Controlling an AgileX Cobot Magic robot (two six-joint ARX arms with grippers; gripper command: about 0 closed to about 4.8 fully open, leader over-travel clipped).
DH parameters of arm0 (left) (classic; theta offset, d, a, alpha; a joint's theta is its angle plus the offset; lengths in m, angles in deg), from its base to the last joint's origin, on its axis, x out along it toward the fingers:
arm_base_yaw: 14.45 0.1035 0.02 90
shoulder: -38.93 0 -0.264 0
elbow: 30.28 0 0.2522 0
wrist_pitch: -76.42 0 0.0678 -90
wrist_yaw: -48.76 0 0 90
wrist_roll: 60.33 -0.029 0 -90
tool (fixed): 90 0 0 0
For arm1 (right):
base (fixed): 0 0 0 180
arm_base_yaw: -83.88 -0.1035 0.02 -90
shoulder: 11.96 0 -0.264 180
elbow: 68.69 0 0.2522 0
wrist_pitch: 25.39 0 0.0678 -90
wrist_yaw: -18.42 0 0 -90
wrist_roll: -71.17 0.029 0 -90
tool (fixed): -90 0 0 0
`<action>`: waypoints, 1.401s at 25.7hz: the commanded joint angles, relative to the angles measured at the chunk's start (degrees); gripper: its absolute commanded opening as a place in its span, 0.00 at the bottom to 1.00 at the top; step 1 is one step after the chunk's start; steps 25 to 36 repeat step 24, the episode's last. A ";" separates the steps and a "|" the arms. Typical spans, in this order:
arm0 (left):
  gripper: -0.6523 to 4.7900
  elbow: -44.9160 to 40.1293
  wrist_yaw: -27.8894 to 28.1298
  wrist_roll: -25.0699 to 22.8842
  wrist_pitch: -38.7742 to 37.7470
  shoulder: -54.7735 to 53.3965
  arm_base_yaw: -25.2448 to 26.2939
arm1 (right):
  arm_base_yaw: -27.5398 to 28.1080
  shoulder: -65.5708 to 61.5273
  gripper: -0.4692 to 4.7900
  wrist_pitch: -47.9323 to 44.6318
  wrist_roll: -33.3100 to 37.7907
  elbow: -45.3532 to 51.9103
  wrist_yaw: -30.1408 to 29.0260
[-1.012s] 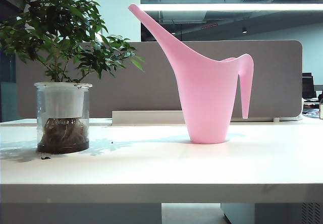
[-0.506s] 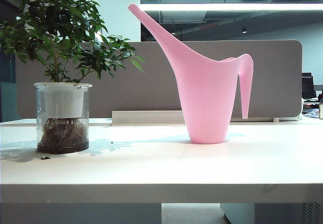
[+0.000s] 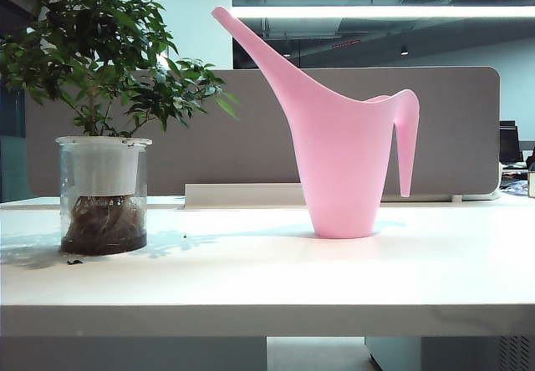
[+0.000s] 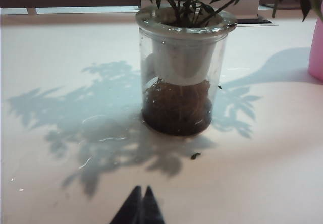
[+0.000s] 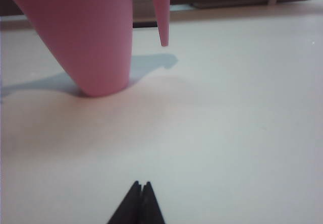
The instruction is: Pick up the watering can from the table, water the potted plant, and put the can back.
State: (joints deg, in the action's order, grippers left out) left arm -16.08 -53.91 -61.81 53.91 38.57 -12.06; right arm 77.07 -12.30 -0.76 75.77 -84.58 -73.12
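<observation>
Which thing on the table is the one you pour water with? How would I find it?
Look at the wide white table, then past the potted plant standing on its left side. Right of it, apart from it, stands the watering can, upright. It is the only pink thing: tall and smooth, with a long spout slanting up toward the plant and a thin handle pointing down.

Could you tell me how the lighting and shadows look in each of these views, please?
Exterior view: ceiling light strip blown out, table bright. Left wrist view: potted plant casts crisp leaf shadows; shut left hand dark. Right wrist view: watering can slightly soft, pale shadow; shut right hand silhouetted.
</observation>
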 commanded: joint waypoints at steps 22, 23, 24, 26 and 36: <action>0.13 0.07 -0.22 -0.02 0.61 -0.04 0.02 | 2.47 0.33 0.09 -0.61 -5.75 2.10 0.33; 0.13 0.07 -0.22 -0.02 0.61 -0.04 0.02 | 2.47 0.33 0.09 -0.61 -5.75 2.10 0.31; 0.13 0.07 -0.22 -0.02 0.61 -0.04 0.02 | 2.47 0.33 0.09 -0.61 -5.75 2.10 0.31; 0.13 0.07 -0.22 -0.02 0.61 -0.04 0.02 | 2.47 0.33 0.09 -0.61 -5.75 2.10 0.31; 0.13 0.07 -0.22 -0.02 0.61 -0.04 0.02 | 2.47 0.33 0.09 -0.61 -5.75 2.10 0.31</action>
